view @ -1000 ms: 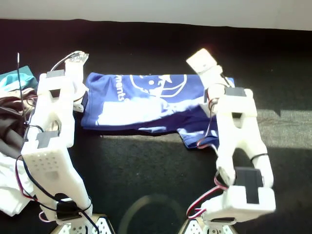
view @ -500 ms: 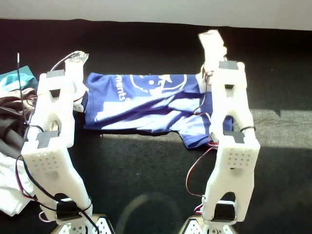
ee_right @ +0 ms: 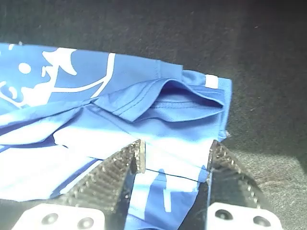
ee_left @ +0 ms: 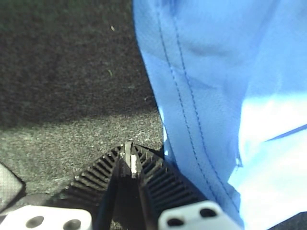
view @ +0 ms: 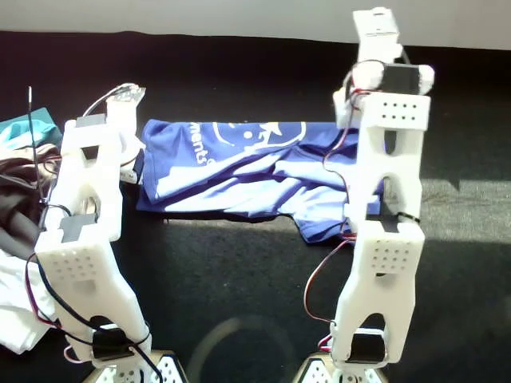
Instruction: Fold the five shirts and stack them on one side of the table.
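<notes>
Right claw [ee_right: 175, 158]: jaws wide apart, nothing in them, hanging over the sleeve end of the blue shirt [ee_right: 96, 115]. Left claw [ee_left: 129, 163]: jaws pressed together with nothing visible between them, tip down at the worktop [ee_left: 62, 96] just beside the shirt's [ee_left: 216, 72] stitched hem. Can't tell if it touches the fabric.

Shirt [view: 239, 167] lies across the far middle of the worktop, between the two arms. It's rumpled, creased most on the right half, and one sleeve [view: 319, 227] pokes toward the near side.

Surface: worktop [view: 239, 287] has a black, fuzzy cloth cover. A sun band [view: 471, 211] crosses it and turns it grey on the right; the same light washes out the shirt's near part. A pale wall [view: 200, 16] runs along the far edge.

Hidden or cut off:
- Right arm [view: 383, 199] covers the shirt's right end.
- Pile of clothes [view: 20, 199] at the left edge is teal farthest, dark in the middle, white nearest. It's cropped by the frame, so the piece count is unclear.
- Both arm bases are cropped at the near edge.

Print: white lettering and a round graphic [view: 247, 136] sit on the shirt's far half. The lettering runs sideways and 'ments' can be made out. Part of the graphic [ee_right: 53, 76] also shows from the right wrist.
</notes>
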Motion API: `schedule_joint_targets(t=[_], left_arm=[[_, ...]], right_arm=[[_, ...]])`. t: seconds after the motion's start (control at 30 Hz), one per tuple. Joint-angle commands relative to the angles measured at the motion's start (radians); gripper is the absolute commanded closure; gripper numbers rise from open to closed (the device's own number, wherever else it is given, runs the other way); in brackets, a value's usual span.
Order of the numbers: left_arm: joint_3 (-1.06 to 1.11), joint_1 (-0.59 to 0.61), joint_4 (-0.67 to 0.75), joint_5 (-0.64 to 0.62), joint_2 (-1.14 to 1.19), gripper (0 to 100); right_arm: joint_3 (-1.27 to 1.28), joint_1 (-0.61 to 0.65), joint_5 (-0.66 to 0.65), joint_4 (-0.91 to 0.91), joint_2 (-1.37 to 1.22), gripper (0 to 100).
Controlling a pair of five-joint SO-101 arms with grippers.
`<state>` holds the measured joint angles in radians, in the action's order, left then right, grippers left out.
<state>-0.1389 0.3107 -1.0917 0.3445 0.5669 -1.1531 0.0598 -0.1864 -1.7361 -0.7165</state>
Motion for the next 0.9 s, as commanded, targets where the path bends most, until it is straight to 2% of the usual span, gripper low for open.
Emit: schedule_joint_targets(t=[0.0,0.17,0.3,0.47,0.63,0.73,0.87], left_arm=[[-0.101,-0.021,-0.06,-0.031,-0.073,99],[-0.159,-0.122,-0.198,-0.118,-0.111,99],[-0.154,-0.173,-0.218,-0.209,-0.11,99],[-0.136,-0.214,-0.193,-0.215,-0.051,99],[-0.142,-0.185,-0.192,-0.215,0.084,99],[-0.134,-0.165,-0.199,-0.215,0.094,99],[-0.142,-0.142,-0.287,-0.21,0.07,99]], right_arm=[[0.021,0.085,-0.012,0.016,-0.028,78.9],[0.03,0.237,-0.015,0.229,-0.166,89.9],[0.03,0.282,-0.014,0.317,-0.275,96.5],[0.03,0.295,-0.017,0.223,-0.323,96.5],[-0.036,0.294,-0.029,-0.022,-0.298,96.6],[-0.028,0.289,-0.072,-0.028,-0.252,96.9],[0.053,0.303,-0.094,-0.028,-0.171,96.9]])
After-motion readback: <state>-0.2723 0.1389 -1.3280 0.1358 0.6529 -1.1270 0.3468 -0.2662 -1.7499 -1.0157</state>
